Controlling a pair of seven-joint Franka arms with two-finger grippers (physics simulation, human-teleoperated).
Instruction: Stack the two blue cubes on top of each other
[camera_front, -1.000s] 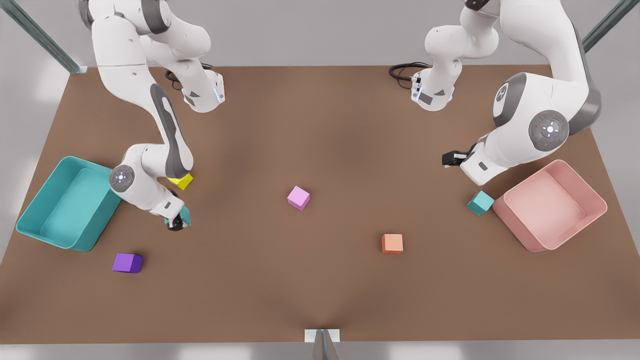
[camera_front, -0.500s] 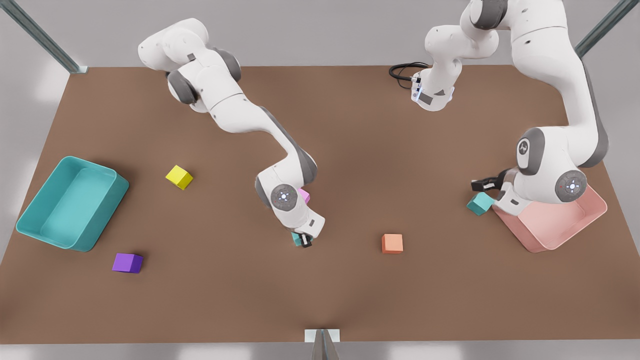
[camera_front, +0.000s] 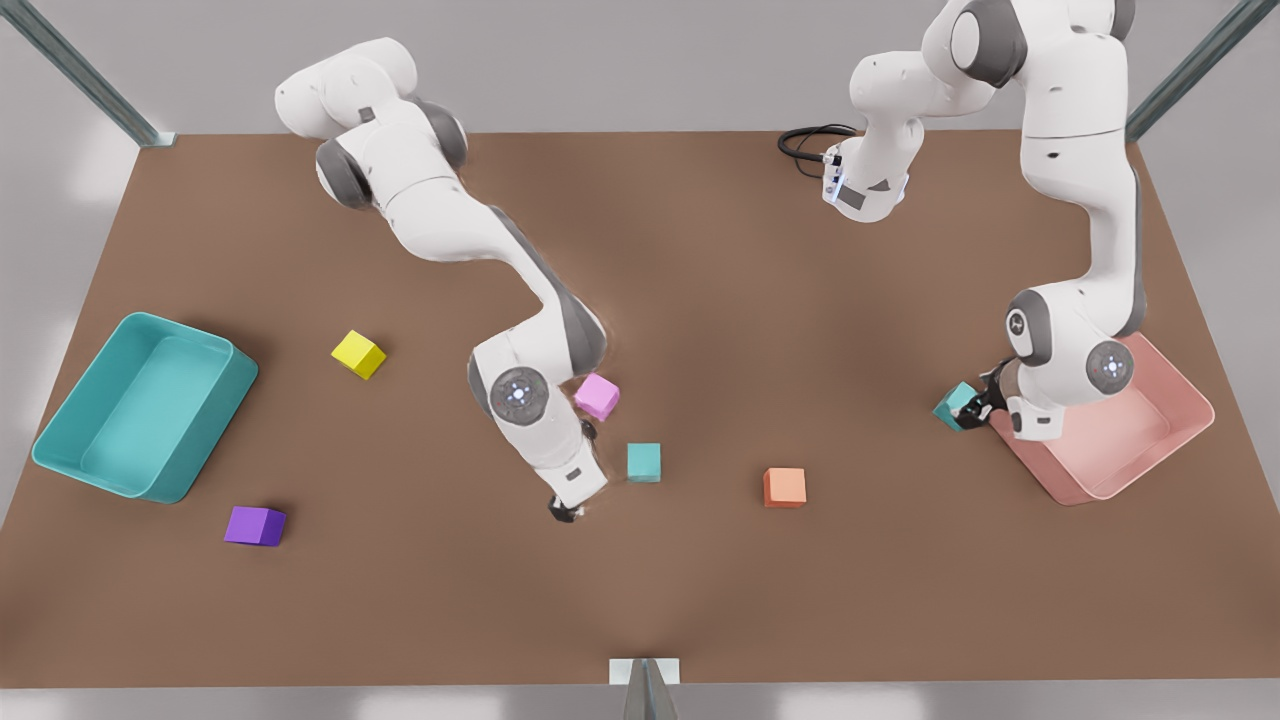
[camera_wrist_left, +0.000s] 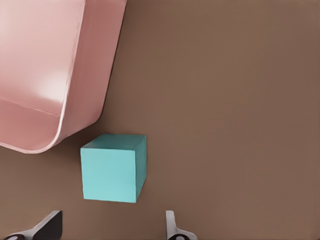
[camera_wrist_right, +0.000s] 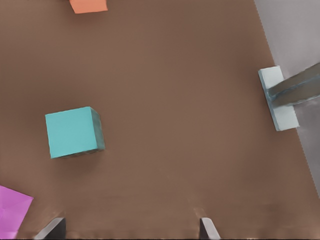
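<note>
Hovering left tool spread over blue cube | no writing

I can read no text, label, brand or number on anything here; every surface I see is unmarked.

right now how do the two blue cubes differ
The blue cube mid-table sits in the open between the pink cube and the orange cube; the blue cube at the front view's right sits beside the pink bin. The first is clear of the open right gripper; the second has the open left gripper at it. The first looks square-on, the second turned. Same color and size.
</note>
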